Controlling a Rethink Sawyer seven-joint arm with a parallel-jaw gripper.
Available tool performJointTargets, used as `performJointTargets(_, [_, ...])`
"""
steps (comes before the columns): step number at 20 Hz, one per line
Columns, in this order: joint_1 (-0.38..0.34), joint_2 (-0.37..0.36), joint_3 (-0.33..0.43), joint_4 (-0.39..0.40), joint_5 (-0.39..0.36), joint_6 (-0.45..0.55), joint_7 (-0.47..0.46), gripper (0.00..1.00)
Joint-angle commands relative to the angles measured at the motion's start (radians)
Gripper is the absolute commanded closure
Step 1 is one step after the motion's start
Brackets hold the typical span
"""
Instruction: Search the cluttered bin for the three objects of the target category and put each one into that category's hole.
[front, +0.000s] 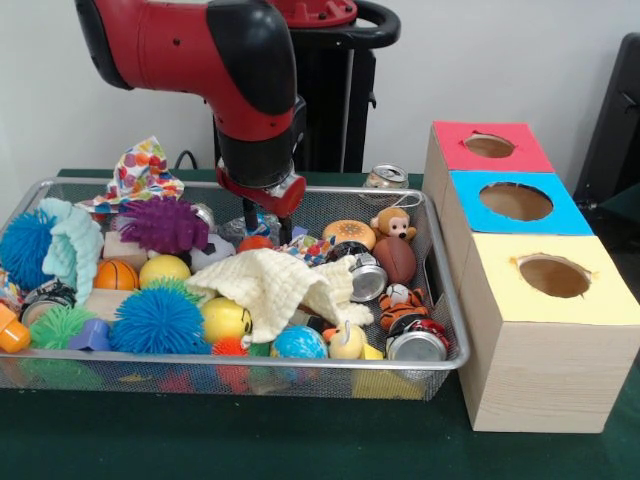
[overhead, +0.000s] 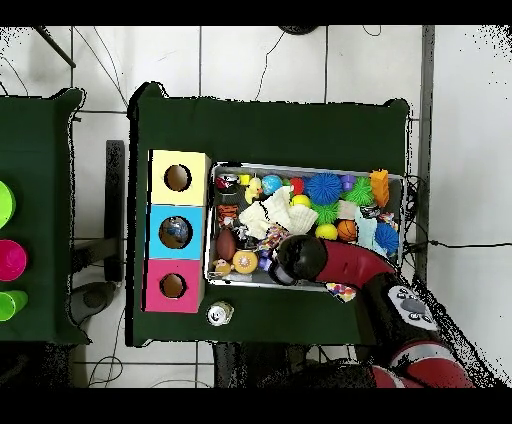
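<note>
The bin is a wide silver wire-mesh basket full of toys, cloths and cans; it also shows in the overhead view. My gripper hangs over the back middle of the bin, open and empty, its black fingers just above a small red ball. To the right stand three boxes with round holes in their tops: red, blue and yellow. In the overhead view the arm covers the gripper.
In the bin lie a cream cloth, a blue spiky ball, a purple spiky ball, a basketball, a brown football, a monkey and several cans. Another can stands behind the bin.
</note>
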Motion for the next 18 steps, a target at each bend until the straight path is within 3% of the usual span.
performJointTargets(1, [0.03, 0.128, -0.004, -0.107, -0.056, -0.094, 0.041, 0.0])
performJointTargets(8, [0.042, 0.129, -0.01, -0.111, -0.045, -0.084, 0.034, 0.0])
performJointTargets(18, [0.058, 0.047, -0.001, -0.146, 0.002, 0.111, -0.008, 0.0])
